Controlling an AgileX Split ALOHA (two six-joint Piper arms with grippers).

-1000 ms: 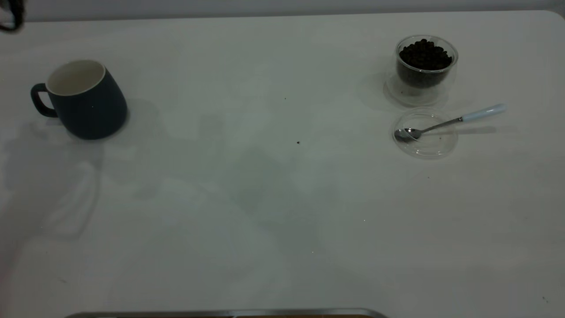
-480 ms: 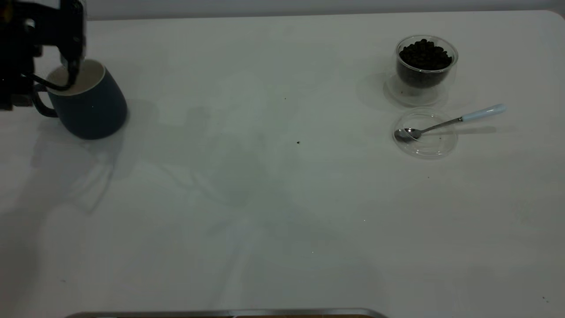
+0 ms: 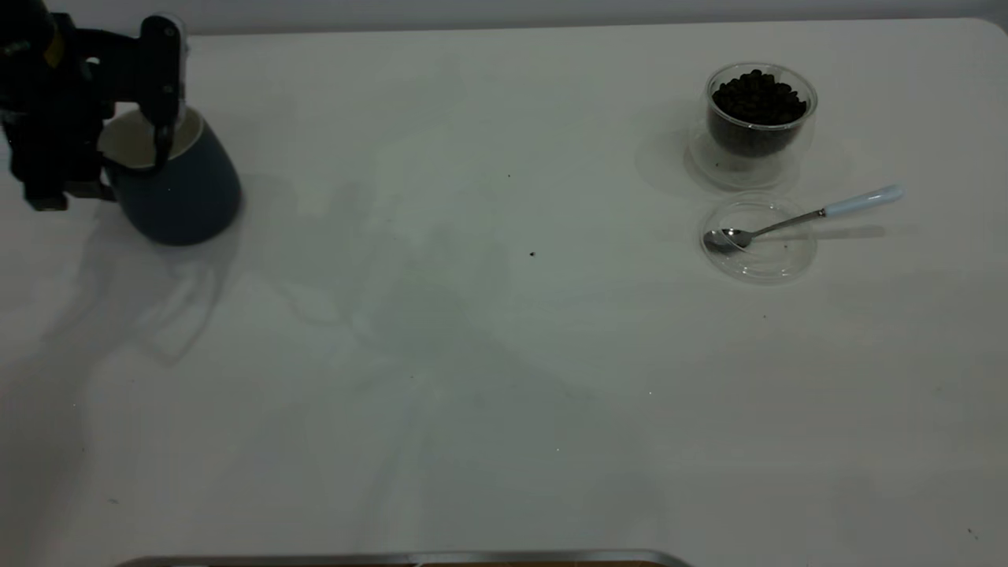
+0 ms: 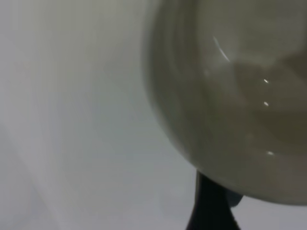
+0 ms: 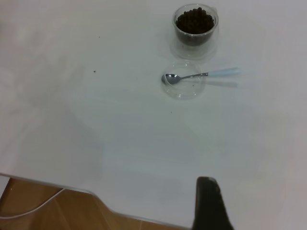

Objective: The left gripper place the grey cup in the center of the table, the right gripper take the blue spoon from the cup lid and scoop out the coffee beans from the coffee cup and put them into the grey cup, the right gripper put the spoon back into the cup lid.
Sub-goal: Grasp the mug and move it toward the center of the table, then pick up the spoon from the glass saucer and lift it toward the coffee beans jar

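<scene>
The grey cup stands at the far left of the table. My left gripper is down at its rim and hides its handle. The left wrist view shows the cup's white inside at the upper right. The coffee cup with the coffee beans stands far right at the back. In front of it lies the cup lid. The blue spoon rests with its bowl in the lid and its handle pointing right. My right gripper hangs high over the table's near edge, far from the spoon.
A dark speck lies near the table's middle. A metal edge runs along the front of the exterior view. The right wrist view shows the table's edge, with wooden floor and a white cable below it.
My left arm has come in from the upper left and dropped onto the grey cup. The cup has shifted slightly to the right. Spoon, lid and coffee cup have not moved.
</scene>
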